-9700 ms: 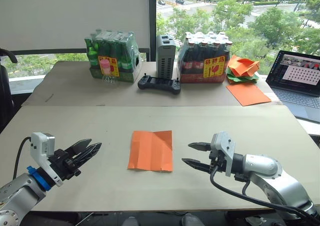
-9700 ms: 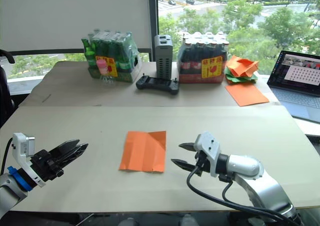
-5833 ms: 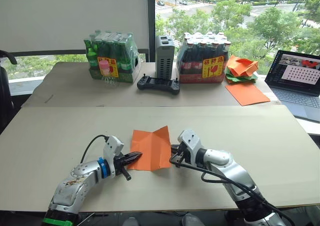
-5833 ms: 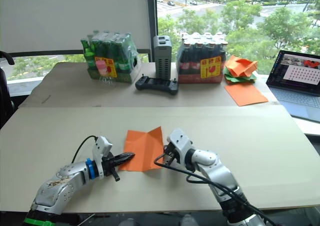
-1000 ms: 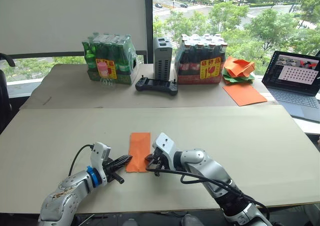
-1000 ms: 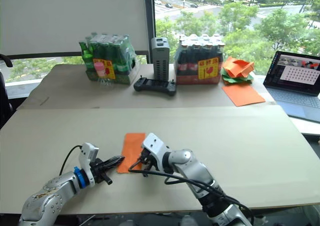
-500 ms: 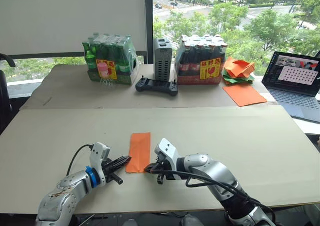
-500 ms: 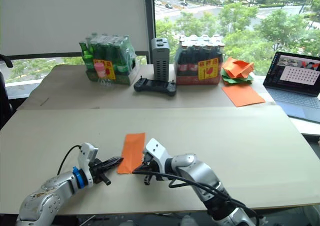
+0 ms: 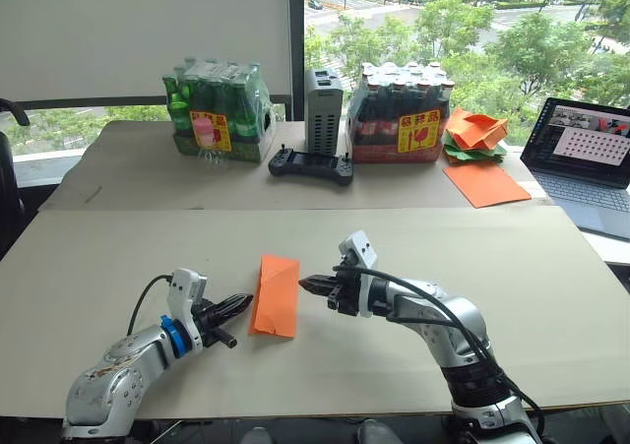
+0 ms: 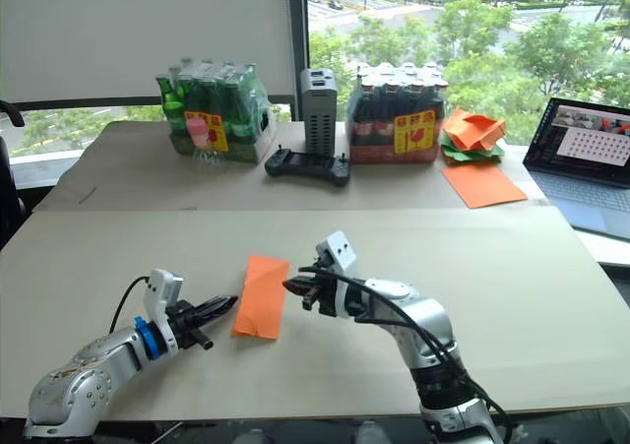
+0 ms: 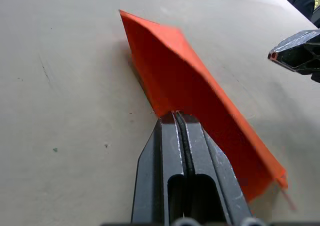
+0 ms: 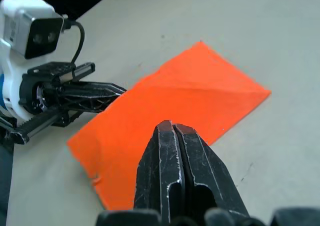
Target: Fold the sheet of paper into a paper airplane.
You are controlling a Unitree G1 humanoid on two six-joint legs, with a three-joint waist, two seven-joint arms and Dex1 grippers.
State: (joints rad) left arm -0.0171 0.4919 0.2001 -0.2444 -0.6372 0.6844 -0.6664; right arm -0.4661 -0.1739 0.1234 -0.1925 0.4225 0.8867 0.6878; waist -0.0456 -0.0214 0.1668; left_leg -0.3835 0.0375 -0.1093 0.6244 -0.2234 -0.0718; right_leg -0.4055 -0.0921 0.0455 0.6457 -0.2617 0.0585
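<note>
Left gripper (image 9: 239,304): fingers pressed together, tips at the near left edge of the sheet of paper (image 9: 276,295); whether they pinch it, cannot tell. Right gripper (image 9: 307,284): clenched, holding nothing, tips just right of the sheet. Sheet: orange, folded into a narrow strip, slanted far end, one long edge lifted off the table (image 9: 118,257). Lies between both grippers.
</note>
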